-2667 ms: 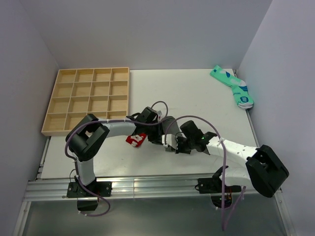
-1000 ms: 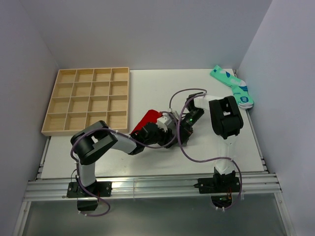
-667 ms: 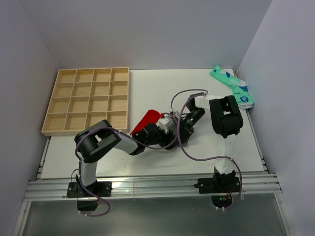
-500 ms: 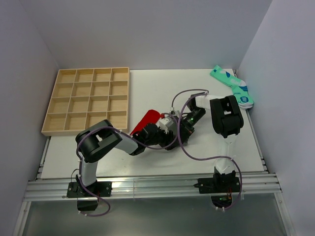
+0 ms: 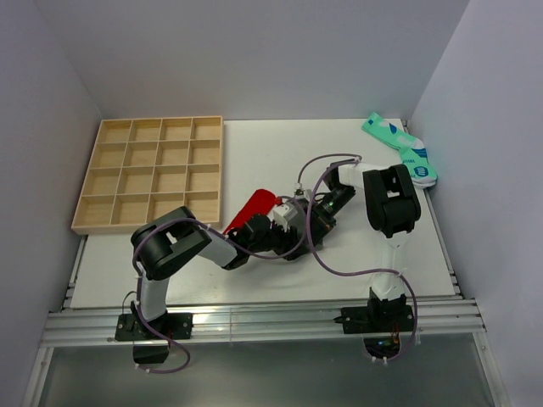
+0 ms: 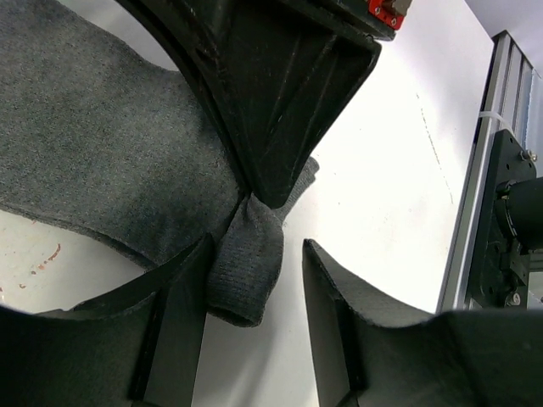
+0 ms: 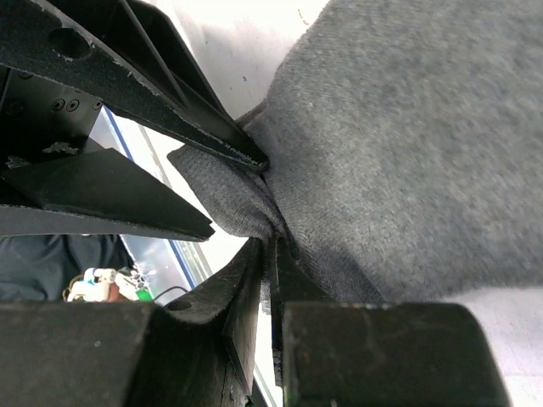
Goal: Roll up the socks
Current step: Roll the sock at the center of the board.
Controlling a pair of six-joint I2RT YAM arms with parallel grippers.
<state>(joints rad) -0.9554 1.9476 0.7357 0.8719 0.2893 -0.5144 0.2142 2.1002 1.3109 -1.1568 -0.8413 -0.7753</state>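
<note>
1. Top external: both arms reach to the middle of the table (image 5: 280, 153), and their wrists crowd together there. The red sock (image 5: 254, 206) lies flat just left of them, and neither gripper holds it. The wrists hide the grey sock in this view.
2. Right wrist: the right gripper (image 7: 270, 254) has its fingers closed on a bunched edge of the grey sock (image 7: 407, 153). The knit puckers into the pinch. Judged purpose: to hold that edge up and steady so the other arm can take it.
3. Left wrist: the left gripper (image 6: 254, 271) has its fingers apart, one on each side of the small tab of grey sock below the right fingertips. One finger is at the fabric, but I cannot tell whether it touches. It holds nothing.
4. The rest of the grey sock spreads flat on the table away from the pinch. No roll has formed.
5. Judgement: this is a regrip or handover at the sock's end, early in the task. The red sock is not yet rolled either.
6. The mint socks (image 5: 403, 151) at the far right corner and the tray (image 5: 89, 182) at the left lie well apart from the work.
7. Risk: the two sets of fingertips sit very close, so closing the left may strike the right. Thin knit may also slip from a narrow pinch.
</note>
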